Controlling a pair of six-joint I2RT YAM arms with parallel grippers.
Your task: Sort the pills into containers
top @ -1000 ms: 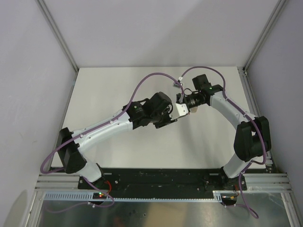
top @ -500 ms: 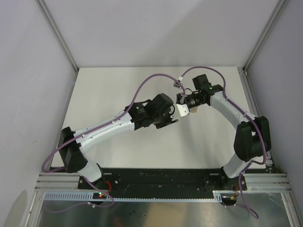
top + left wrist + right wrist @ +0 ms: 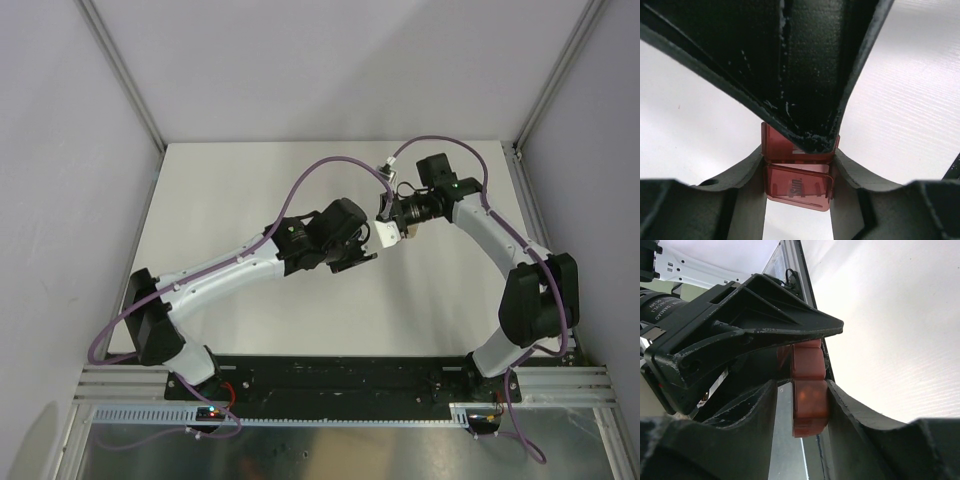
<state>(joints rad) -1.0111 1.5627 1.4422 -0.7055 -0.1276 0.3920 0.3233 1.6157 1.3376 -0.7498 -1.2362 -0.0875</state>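
— Left pincer (image 3: 797, 170): what is it gripping?
— It is clamping the dark red containers strip (image 3: 799, 180) over the white surface (image 3: 910, 100); right pincer (image 3: 802, 395) is part open around it. Lettering (image 3: 795, 189) is seemingly reading "Sun."; motor label (image 3: 662, 302) is showing "DAMIAO".

The containers (image 3: 797, 187) sit between the left fingers (image 3: 745, 175), the right fingers (image 3: 855, 415) flanking them, above the bench (image 3: 230, 190) middle, slightly toward its right edge.
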